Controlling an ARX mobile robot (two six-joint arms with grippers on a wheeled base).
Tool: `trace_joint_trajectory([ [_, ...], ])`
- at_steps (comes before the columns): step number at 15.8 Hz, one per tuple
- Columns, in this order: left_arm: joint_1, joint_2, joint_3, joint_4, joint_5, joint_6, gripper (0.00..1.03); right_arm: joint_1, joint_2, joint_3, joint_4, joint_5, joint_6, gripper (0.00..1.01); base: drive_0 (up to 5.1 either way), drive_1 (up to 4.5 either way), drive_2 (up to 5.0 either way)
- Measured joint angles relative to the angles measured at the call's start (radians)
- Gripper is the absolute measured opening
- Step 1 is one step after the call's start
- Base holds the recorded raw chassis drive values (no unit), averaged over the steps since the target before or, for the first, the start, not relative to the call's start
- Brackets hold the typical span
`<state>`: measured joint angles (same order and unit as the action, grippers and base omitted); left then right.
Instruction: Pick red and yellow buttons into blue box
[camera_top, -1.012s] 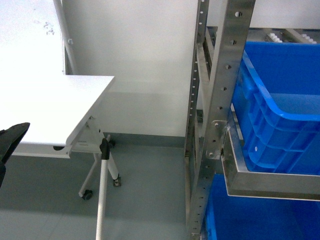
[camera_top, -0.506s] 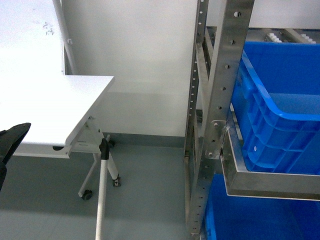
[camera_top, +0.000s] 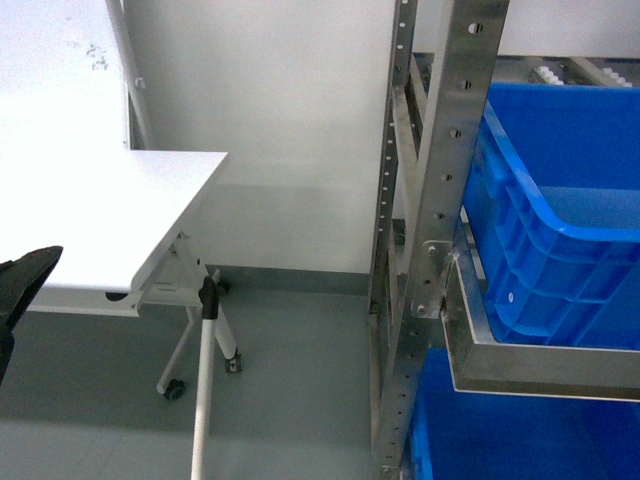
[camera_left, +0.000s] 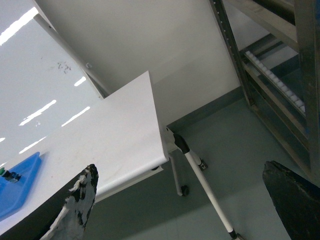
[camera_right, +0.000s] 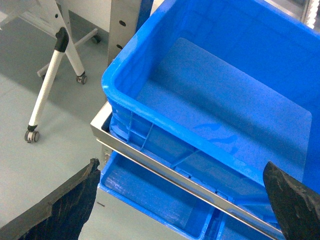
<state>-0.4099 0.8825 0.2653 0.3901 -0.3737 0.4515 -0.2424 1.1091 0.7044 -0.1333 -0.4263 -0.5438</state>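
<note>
Box (camera_right: 220, 115), blue and deep, sat on the metal rack (camera_top: 440, 230) in front of the right gripper (camera_right: 182, 200), whose jaws gaped wide and held nothing. The left gripper (camera_left: 180, 200), likewise spread and bare, hung beside the white table (camera_left: 120, 135), where a shallow blue tray (camera_left: 17, 182) lay at the far end.

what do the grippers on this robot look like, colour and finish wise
Both grippers have black fingers with a rough, matte surface that taper toward the tips. On the left gripper, the near finger carries pale grey-white scuffing or residue along its edge. The right gripper has cleaner, uniformly black fingers. No cables, labels or printed markings show in these views.
</note>
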Motion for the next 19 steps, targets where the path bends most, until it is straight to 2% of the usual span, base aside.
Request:
trace_joint_trajectory([
  [10, 0.0, 0.0, 0.0, 0.0, 0.0, 0.0, 0.98, 0.0, 0.0, 0.0, 0.0, 0.0, 0.0, 0.98, 0.0, 0.0, 0.0],
  [11, 0.0, 0.003, -0.003, 0.025, -0.002, -0.009, 0.97, 0.026, -0.016, -0.093, 0.28, 0.1, 0.074, 0.9, 0.0, 0.0, 0.0],
  [12, 0.017, 0.018, -0.054, 0.206, 0.0, -0.095, 0.87, 0.055, -0.066, -0.226, 0.52, 0.201, 0.222, 0.77, 0.0, 0.0, 0.0],
  [13, 0.064, -0.023, -0.116, 0.286, 0.025, -0.236, 0.74, 0.076, -0.108, -0.337, 0.676, 0.248, 0.355, 0.64, 0.0, 0.0, 0.0],
  [14, 0.106, -0.085, -0.146, 0.266, 0.061, -0.33, 0.62, 0.09, -0.138, -0.389, 0.765, 0.274, 0.442, 0.51, 0.0, 0.0, 0.0],
  [15, 0.156, -0.156, -0.164, 0.23, 0.114, -0.403, 0.43, 0.119, -0.204, -0.436, 0.785, 0.295, 0.496, 0.33, 0.0, 0.0, 0.0],
  [16, 0.19, -0.209, -0.187, 0.194, 0.151, -0.425, 0.29, 0.133, -0.244, -0.484, 0.779, 0.31, 0.513, 0.18, 0.0, 0.0, 0.0],
  [17, 0.217, -0.254, -0.204, 0.159, 0.179, -0.431, 0.16, 0.145, -0.274, -0.519, 0.767, 0.327, 0.522, 0.05, 0.0, 0.0, 0.0],
  [18, 0.243, -0.294, -0.212, 0.13, 0.203, -0.439, 0.03, 0.154, -0.309, -0.544, 0.758, 0.337, 0.526, 0.02, 0.0, 0.0, 0.0],
  [19, 0.264, -0.336, -0.218, 0.101, 0.224, -0.447, 0.02, 0.188, -0.348, -0.562, 0.746, 0.383, 0.528, 0.02, 0.0, 0.0, 0.0],
])
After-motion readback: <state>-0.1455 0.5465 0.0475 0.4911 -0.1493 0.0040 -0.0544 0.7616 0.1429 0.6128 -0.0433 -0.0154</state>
